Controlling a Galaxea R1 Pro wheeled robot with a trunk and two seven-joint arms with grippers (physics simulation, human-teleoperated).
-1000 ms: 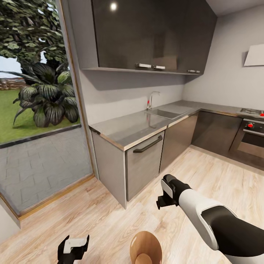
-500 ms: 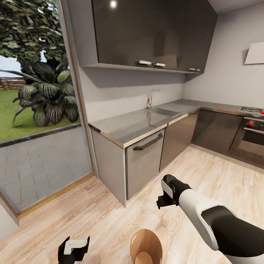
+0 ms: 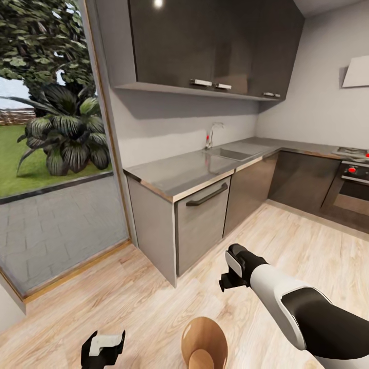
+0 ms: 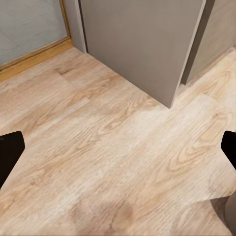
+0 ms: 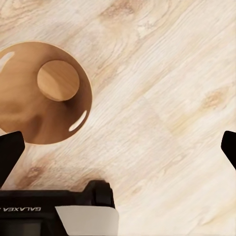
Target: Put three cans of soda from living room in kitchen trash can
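Facing the kitchen (image 3: 230,169), with its steel surface (image 3: 189,171) and sink (image 3: 228,152) along the wall. Holding the left hand (image 4: 118,147) low over the wood floor (image 3: 154,302), fingers spread wide, gripping nothing. Keeping the right hand (image 5: 118,147) spread wide too, above a brown wooden bin (image 3: 204,342). Showing no soda cans here.

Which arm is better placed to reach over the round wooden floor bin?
Probably right: the right end effector hangs open near the round wooden bin, whose mouth its wrist view looks down into. The left end effector sits farther aside.
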